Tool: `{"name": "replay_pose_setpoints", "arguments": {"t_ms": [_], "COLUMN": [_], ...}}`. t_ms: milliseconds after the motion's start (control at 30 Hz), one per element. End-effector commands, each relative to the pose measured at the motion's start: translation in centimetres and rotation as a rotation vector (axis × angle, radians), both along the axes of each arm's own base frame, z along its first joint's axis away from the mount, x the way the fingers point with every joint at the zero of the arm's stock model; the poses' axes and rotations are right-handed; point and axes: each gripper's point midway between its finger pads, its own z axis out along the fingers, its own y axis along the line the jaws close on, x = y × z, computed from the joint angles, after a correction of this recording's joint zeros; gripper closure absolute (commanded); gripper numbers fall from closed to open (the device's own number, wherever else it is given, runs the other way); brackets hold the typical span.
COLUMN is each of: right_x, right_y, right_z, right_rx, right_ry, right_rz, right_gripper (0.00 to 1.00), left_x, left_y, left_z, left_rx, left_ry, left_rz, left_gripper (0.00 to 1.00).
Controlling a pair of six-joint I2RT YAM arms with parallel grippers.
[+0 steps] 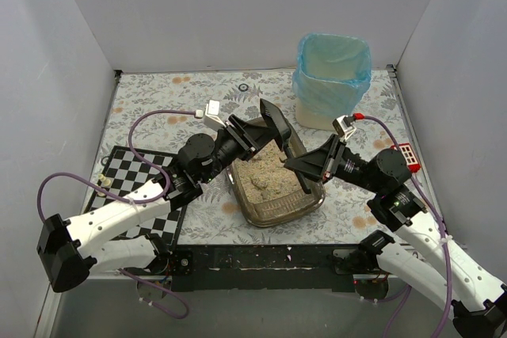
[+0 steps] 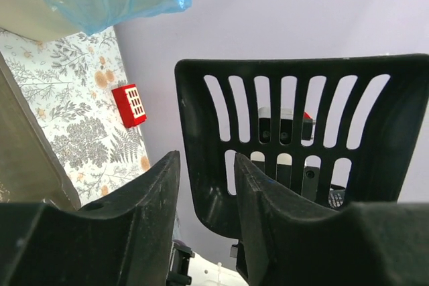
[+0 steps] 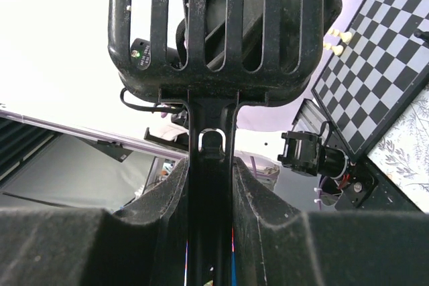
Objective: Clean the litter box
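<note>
the litter box (image 1: 279,213) sits mid-table, with a blue-bagged bin (image 1: 333,77) at its 1 o'clock and a chessboard (image 1: 135,170) at 9. the right gripper (image 3: 210,165) is clamped on the handle of the black slotted scoop (image 3: 214,31), whose head stands upright over the box's 12 o'clock rim. the left gripper (image 2: 206,165) straddles the head's edge, but i cannot tell if it pinches.

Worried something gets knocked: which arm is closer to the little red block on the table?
Right. The right arm passes just beside the red block, on the side toward the litter box. The left arm is across the litter box from it, well away.
</note>
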Motion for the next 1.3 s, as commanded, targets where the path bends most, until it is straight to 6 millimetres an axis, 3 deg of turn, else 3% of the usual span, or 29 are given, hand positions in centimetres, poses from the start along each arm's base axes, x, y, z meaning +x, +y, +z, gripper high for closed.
{"name": "replay_pose_setpoints", "arguments": {"t_ms": [0,267,467,600,733,800,867,933,1000,1133,1167,1267], "right_x": [-0.5,-1.0,-0.9,-1.1,-1.0,-0.9,-0.6,0.2,1.8,4.1,4.3,4.5], "right_y": [-0.4,-0.4,-0.1,-0.1,0.0,0.1,0.1,0.1,-0.2,-1.9,-2.3,-3.3], "right_z": [2.7,3.9,2.9,3.0,2.5,2.1,1.7,1.2,-0.2,-1.7,-1.9,-2.8], "right_rx": [0.096,0.141,0.106,0.114,0.094,0.092,0.080,0.038,-0.071,-0.255,-0.276,-0.321], "right_ry": [-0.054,-0.054,-0.028,-0.037,-0.028,-0.016,-0.003,-0.038,-0.046,-0.119,-0.139,-0.162], "right_rz": [0.006,0.039,0.055,0.057,0.057,0.057,0.044,-0.005,-0.098,-0.268,-0.291,-0.336], "right_gripper": [0.99,0.99,0.99,0.99,0.99,0.97,0.87,0.71,0.58,0.34,0.14,0.09], "left_x": [0.0,0.4,0.7,0.9,1.1,1.1,1.2,1.7,2.0,2.6,2.5,2.2], "left_y": [-0.1,-0.3,-0.8,-1.0,-0.4,0.0,0.4,1.2,2.1,3.7,4.2,5.4], "left_z": [1.7,1.6,1.9,1.7,1.1,1.1,0.7,0.2,-0.5,-3.5,-4.6,-6.3], "left_rx": [-0.036,-0.039,-0.064,-0.064,-0.060,-0.070,-0.057,-0.036,-0.007,0.123,0.147,0.144], "left_ry": [-0.052,-0.059,-0.088,-0.084,-0.061,-0.058,-0.038,-0.001,0.041,0.161,0.208,0.277], "left_rz": [0.003,0.011,0.006,0.011,0.041,0.054,0.073,0.118,0.166,0.255,0.276,0.317], "left_gripper": [0.66,0.68,0.69,0.79,0.99,1.00,1.00,1.00,1.00,1.00,1.00,1.00]}}
